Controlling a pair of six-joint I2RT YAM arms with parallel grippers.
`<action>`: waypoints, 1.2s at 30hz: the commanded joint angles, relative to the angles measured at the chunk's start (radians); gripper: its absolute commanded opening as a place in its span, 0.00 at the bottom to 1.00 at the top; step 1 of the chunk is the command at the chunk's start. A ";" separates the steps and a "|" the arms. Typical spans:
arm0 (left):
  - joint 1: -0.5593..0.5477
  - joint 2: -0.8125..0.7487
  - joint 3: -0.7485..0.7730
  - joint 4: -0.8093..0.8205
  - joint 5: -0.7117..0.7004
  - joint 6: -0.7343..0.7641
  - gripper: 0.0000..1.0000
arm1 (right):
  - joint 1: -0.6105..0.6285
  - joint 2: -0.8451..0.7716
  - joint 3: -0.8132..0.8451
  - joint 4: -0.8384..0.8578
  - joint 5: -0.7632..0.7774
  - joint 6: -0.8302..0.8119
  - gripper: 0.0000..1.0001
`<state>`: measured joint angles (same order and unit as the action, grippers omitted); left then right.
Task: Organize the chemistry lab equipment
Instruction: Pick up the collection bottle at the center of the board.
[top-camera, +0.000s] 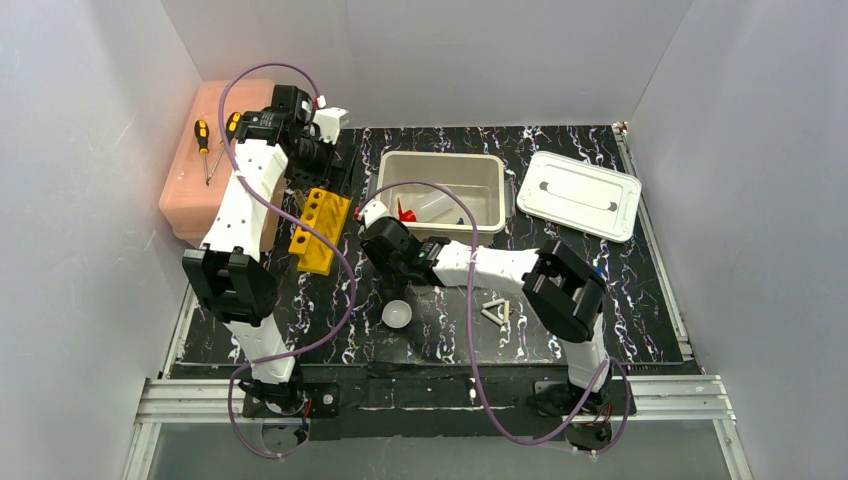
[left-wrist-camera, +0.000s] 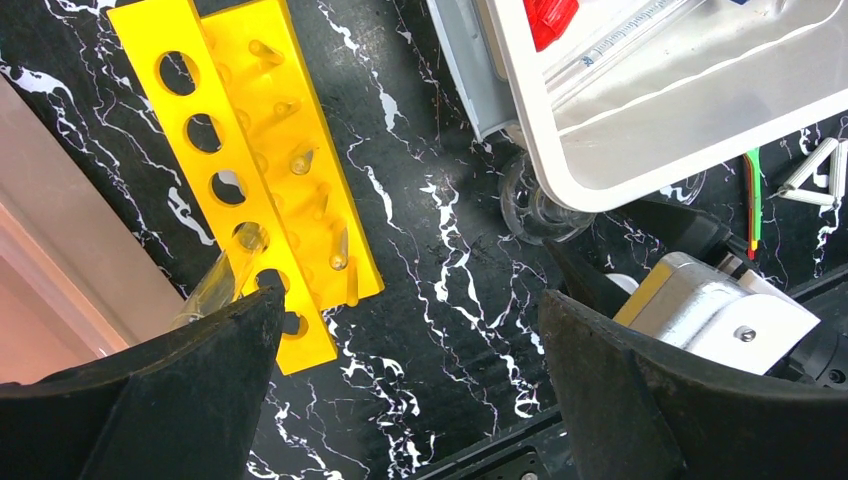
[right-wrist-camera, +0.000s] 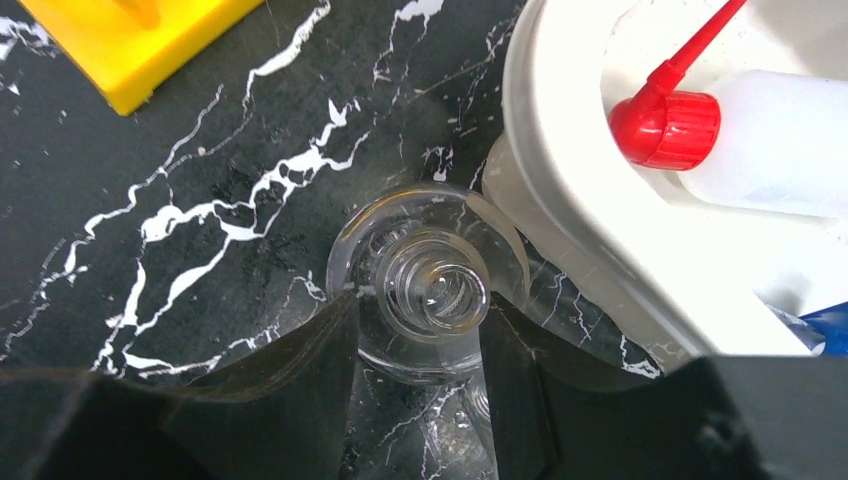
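The flask (right-wrist-camera: 430, 290) stands upright on the table (right-wrist-camera: 200, 150), just beside the near-left corner of the white bin (right-wrist-camera: 560, 190). Its long axis points straight up at the right tool (right-wrist-camera: 418, 325), which sits directly above with a finger on either side of the neck. I cannot tell whether they pinch the glass. The left tool (left-wrist-camera: 408, 305) — spread wide, holding nothing — hangs farther left by the yellow rack (left-wrist-camera: 300, 110), so the right arm is nearer.

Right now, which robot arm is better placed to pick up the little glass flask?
Right. The right gripper has its jaws either side of the flask, beside the white bin. The left gripper hangs open over the yellow rack, farther off.
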<state>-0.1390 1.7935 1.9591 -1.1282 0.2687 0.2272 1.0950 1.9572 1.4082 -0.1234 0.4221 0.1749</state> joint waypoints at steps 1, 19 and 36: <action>0.010 -0.057 0.017 -0.030 -0.006 0.017 0.98 | 0.002 0.002 -0.005 0.080 0.015 0.004 0.53; 0.015 -0.077 -0.013 -0.032 -0.011 0.035 0.98 | 0.002 0.061 0.009 0.175 0.047 0.018 0.56; 0.018 -0.083 -0.036 -0.028 -0.016 0.048 0.98 | 0.019 0.031 -0.039 0.163 0.030 0.020 0.16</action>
<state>-0.1287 1.7763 1.9362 -1.1339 0.2543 0.2626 1.0954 2.0048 1.3987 0.0650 0.4686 0.1951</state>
